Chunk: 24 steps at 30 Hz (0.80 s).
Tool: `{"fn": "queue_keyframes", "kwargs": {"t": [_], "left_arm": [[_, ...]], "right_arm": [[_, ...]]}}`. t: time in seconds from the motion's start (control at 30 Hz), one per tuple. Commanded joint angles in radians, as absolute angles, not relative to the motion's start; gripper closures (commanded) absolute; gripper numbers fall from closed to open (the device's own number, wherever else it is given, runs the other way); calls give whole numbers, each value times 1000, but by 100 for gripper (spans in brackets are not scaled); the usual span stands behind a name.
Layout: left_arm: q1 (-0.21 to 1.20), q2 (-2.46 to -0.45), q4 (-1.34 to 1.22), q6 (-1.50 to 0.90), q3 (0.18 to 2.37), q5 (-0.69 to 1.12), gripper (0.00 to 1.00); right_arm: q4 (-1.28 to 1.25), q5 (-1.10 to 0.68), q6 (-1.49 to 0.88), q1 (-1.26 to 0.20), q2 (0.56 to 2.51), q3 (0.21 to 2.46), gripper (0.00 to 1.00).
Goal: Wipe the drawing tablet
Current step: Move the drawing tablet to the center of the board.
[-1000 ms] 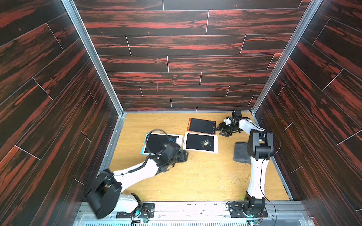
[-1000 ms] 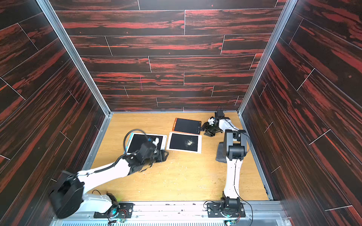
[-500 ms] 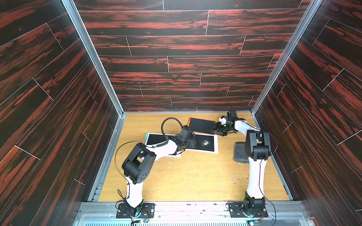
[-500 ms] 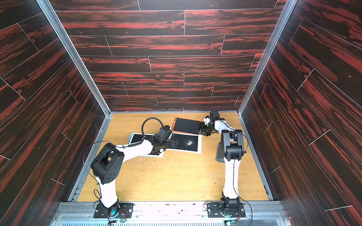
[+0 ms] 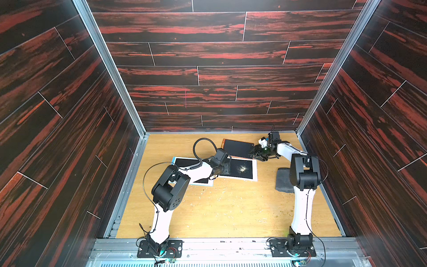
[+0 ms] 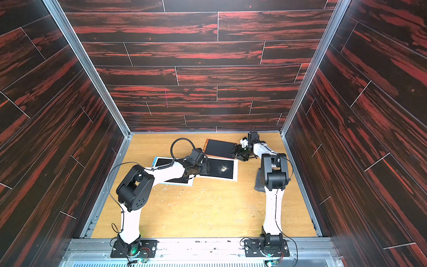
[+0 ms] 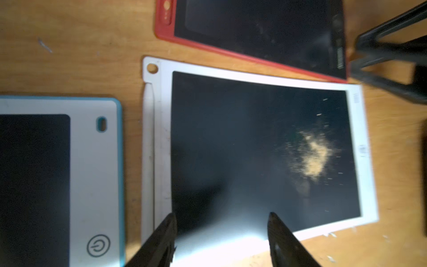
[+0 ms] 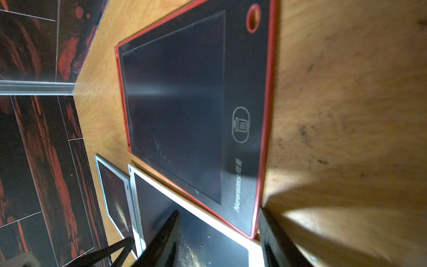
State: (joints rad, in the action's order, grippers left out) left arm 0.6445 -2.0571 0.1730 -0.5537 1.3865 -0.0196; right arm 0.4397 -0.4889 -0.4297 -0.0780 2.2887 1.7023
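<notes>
The left tool [image 7: 221,219] stood open and empty, its fingers over the 7 o'clock corner of the white-framed drawing tablet [image 5: 240,174]. A second earlier it had hung over the blue-framed tablet [image 5: 184,161], which lay at 9 o'clock of the white one. The right tool [image 8: 218,213] was also open and empty. It straddled the 4 o'clock corner of the red-framed tablet [image 5: 236,148], slightly farther toward 9 o'clock than before. A pale dust patch [image 5: 242,169] lay on the white-framed tablet's screen, which sat on the tabletop [image 5: 231,208] toward 12 o'clock. The left arm, earlier folded back, had stretched forward, its elbow lower. The right arm reached toward 12 o'clock, its forearm bent toward 9. A grey cloth [image 5: 282,182] lay at 3 o'clock of the tablet.
</notes>
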Motion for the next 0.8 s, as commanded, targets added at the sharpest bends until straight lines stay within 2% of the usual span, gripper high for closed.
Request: {"fn": "queue_keyframes", "kwargs": {"t": [0.0,0.53,0.77], "left_arm": [[645,-2081,261,-518,1433,-84,37],[646,-2079,291,-510,1440,-145,39],[644,-2119,278,-524,1447,-113,39]], "right_arm": [[509,-483,-437,-101,2313,1663,44],[514,-480,-434,-106,2321,1663,44],[502,-489,-442,-109,2321,1648,44]]}}
